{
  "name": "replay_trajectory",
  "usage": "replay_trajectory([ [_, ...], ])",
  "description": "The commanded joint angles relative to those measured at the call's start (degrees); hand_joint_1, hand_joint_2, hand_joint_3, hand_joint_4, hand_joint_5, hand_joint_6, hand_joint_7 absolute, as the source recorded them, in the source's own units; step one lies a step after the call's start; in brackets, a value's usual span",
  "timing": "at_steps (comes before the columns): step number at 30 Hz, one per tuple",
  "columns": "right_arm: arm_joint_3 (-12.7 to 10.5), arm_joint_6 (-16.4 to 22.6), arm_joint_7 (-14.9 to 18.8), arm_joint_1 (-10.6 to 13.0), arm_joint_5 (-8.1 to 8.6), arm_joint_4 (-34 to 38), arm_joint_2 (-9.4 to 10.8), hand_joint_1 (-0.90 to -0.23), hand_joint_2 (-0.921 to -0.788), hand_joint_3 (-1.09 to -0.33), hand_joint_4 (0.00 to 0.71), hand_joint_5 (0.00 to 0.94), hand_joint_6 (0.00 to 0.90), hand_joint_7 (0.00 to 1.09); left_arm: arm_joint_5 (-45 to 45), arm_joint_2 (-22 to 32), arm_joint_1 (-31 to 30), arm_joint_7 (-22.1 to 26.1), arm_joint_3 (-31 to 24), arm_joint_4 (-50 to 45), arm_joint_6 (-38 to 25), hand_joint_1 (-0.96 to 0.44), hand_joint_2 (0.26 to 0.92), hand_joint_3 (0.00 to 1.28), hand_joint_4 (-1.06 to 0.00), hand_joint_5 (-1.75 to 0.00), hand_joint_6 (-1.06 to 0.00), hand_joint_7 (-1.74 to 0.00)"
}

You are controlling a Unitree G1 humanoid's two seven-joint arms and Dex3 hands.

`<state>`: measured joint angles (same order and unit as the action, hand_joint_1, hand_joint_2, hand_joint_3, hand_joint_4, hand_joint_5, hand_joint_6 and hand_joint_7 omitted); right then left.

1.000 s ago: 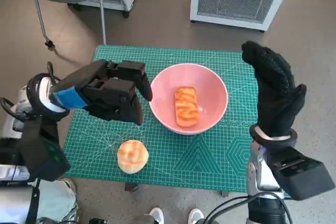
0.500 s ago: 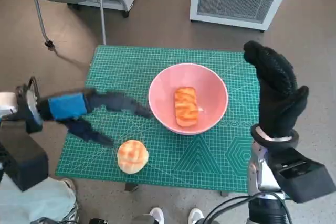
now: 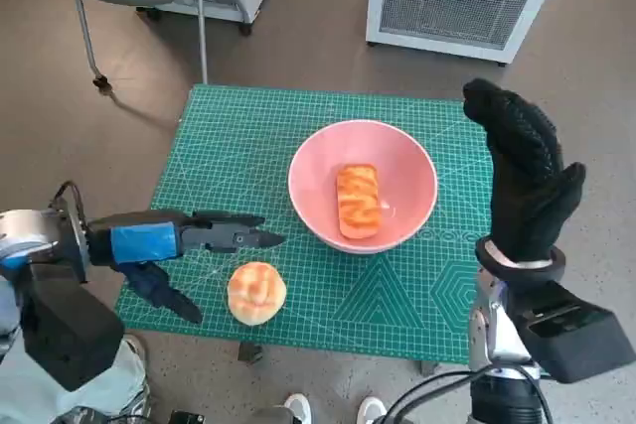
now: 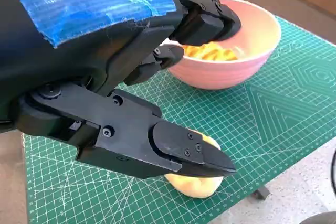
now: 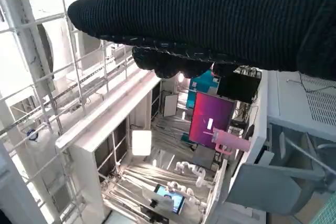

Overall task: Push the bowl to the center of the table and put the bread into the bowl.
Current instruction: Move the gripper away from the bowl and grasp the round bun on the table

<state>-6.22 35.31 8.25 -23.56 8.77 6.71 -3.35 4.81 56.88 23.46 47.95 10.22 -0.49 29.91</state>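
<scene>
The green cutting mat (image 3: 298, 136) covers the table, and the pink bowl (image 3: 407, 161) sits near its middle, which suggests the push is done. Well away from the bowl, the right hand (image 3: 525, 181) stands upright high above the mat's edge on the robot's right, flat, holding nothing and unchanged over the last second. The left hand (image 3: 184, 240) is what has moved: a second ago it was bunched against the bowl's left rim, and now it has drawn back and lies low, fingers (image 3: 243, 238) stretched toward the bowl and thumb spread, gripping nothing. One long bread (image 3: 359, 201) lies inside the bowl. The round bun (image 3: 256, 292) rests on the mat short of the bowl, to its left and nearer the robot, just beside the left fingers. That hand looks lined up to take the bun next.
</scene>
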Motion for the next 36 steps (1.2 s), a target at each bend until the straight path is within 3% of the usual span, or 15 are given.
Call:
replay_trajectory([
  [1,0.02,-0.99,0.11,0.82,0.14,0.20,-0.23,-0.538,-0.921,-0.796,0.327,0.023,-0.001,0.67,2.23,-2.33,-1.24,-0.49,0.60,2.02,0.87,-0.43,0.773,0.01,0.00,0.00,-0.14,0.00],
  [19,0.06,-1.46,0.75,1.47,0.73,-0.52,-1.06,-0.539,-0.921,-0.798,0.326,0.022,-0.001,0.67,15.63,-11.79,2.95,-5.36,7.28,16.49,7.32,-0.32,0.754,0.00,-0.02,-0.01,-0.17,-0.01],
  [29,-0.03,-1.92,0.60,2.03,0.55,-1.42,-1.39,-0.539,-0.921,-0.799,0.326,0.022,-0.001,0.67,20.41,-15.25,3.97,-7.05,10.60,21.40,7.15,-0.27,0.738,0.00,-0.07,-0.02,-0.21,-0.03],
  [32,-0.09,-2.22,0.56,2.13,0.59,-1.72,-1.49,-0.539,-0.921,-0.798,0.326,0.022,-0.001,0.67,21.14,-15.75,3.88,-6.12,11.34,21.55,5.51,-0.24,0.737,0.00,-0.10,-0.02,-0.25,-0.04],
  [36,-0.20,-2.44,0.65,2.18,0.75,-1.78,-1.57,-0.538,-0.921,-0.798,0.325,0.022,-0.001,0.67,21.64,-16.26,3.98,-4.93,12.32,21.71,3.26,-0.16,0.758,0.02,-0.23,-0.04,-0.36,-0.10],
])
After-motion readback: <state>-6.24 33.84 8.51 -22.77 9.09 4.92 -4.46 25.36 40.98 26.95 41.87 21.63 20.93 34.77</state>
